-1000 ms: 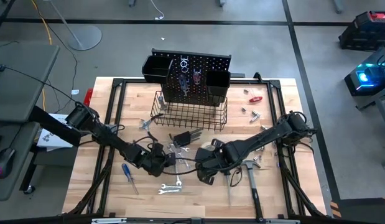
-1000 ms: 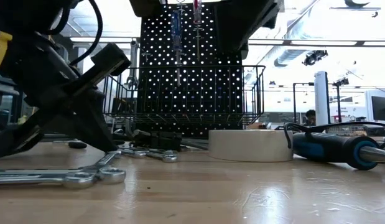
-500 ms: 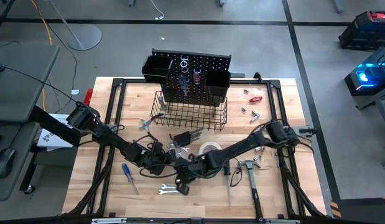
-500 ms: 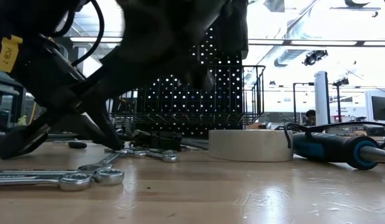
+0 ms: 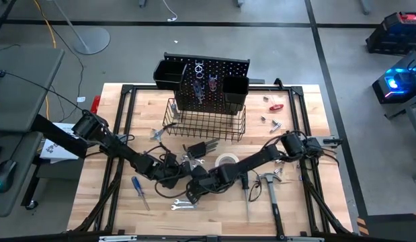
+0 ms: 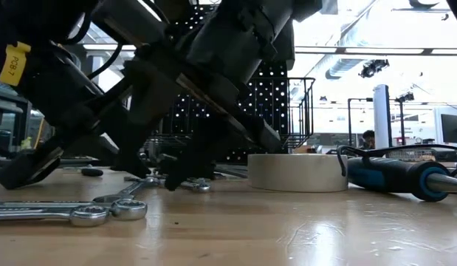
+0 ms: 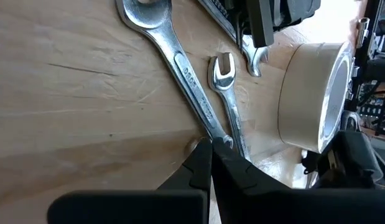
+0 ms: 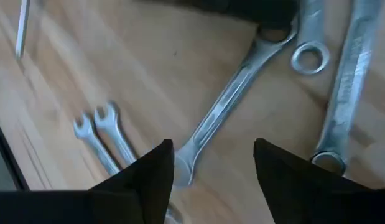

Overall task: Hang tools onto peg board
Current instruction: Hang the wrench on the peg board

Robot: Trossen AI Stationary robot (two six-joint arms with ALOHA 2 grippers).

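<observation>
My right gripper (image 8: 208,163) hangs open over a wrench (image 8: 232,93) near the table's (image 5: 302,208) front edge — nothing held. My left gripper (image 7: 211,163) is pinched closed on another wrench (image 7: 193,84) just beside. The peg board (image 5: 211,84) stands at the back edge.

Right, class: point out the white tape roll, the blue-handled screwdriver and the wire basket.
white tape roll (image 6: 297,172), low view, its side wall.
blue-handled screwdriver (image 5: 136,183), high view, its blue handle.
wire basket (image 5: 206,133), high view, its front wire wall.
</observation>
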